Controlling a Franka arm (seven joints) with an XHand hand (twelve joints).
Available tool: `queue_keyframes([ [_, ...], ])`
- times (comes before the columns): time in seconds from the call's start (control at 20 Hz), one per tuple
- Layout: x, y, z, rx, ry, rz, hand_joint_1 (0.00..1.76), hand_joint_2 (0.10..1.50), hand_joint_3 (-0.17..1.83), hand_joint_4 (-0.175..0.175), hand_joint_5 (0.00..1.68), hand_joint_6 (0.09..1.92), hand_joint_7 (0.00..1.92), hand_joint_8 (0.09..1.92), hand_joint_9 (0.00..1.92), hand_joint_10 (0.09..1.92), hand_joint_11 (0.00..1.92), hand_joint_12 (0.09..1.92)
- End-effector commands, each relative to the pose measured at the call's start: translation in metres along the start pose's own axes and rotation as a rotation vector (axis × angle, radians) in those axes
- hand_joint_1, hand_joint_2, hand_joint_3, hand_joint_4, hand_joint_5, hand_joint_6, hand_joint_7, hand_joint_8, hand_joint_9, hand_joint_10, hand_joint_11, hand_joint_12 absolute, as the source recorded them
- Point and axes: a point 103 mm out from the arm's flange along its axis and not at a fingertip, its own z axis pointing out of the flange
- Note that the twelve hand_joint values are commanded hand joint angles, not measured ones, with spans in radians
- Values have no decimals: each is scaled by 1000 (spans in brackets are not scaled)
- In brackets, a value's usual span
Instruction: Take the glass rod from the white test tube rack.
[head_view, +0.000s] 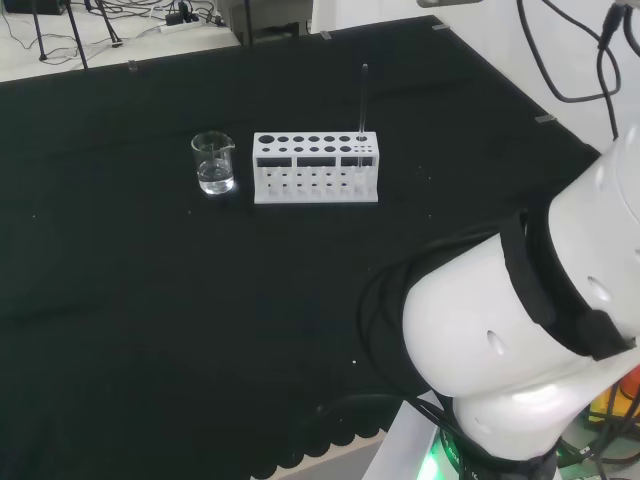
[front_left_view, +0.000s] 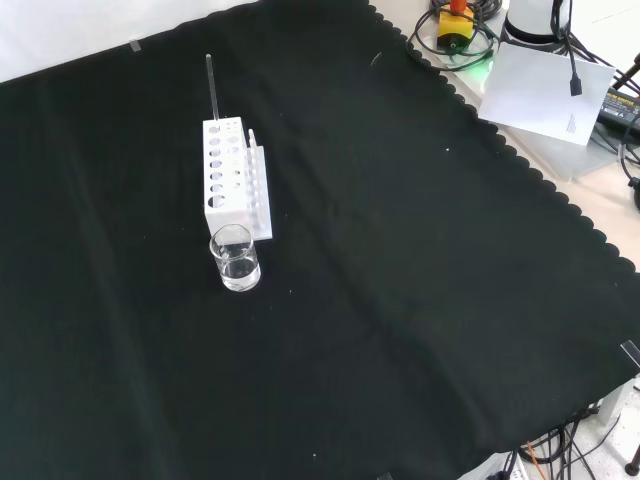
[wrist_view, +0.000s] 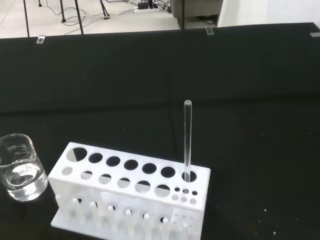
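The rod (wrist_view: 187, 140) stands upright in an end hole of the rack (wrist_view: 131, 187), probably free to lift straight out; the hand's fingers can't be judged.

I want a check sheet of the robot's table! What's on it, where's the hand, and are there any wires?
Surface: black cloth, scalloped edge, bare but for the ware.
Job's things: glass rod upright in an end hole of the white rack; other holes look empty.
Clutter: beaker with clear liquid beside the rack's other end.
Hand: nothing seen.
Cables: black cables by the arm's base; more on the floor beyond the bench.
Surroundings: stand legs on the pale floor.
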Motion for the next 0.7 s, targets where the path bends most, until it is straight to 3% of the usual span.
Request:
queue_keyframes([
  [0.05,0,34,13,-13,14,-30,600,862,572,-107,88,87,73,821,239,854,0,1375],
  [0.7,9,72,69,50,0,-72,595,867,574,-107,99,87,107,847,264,858,0,1379],
])
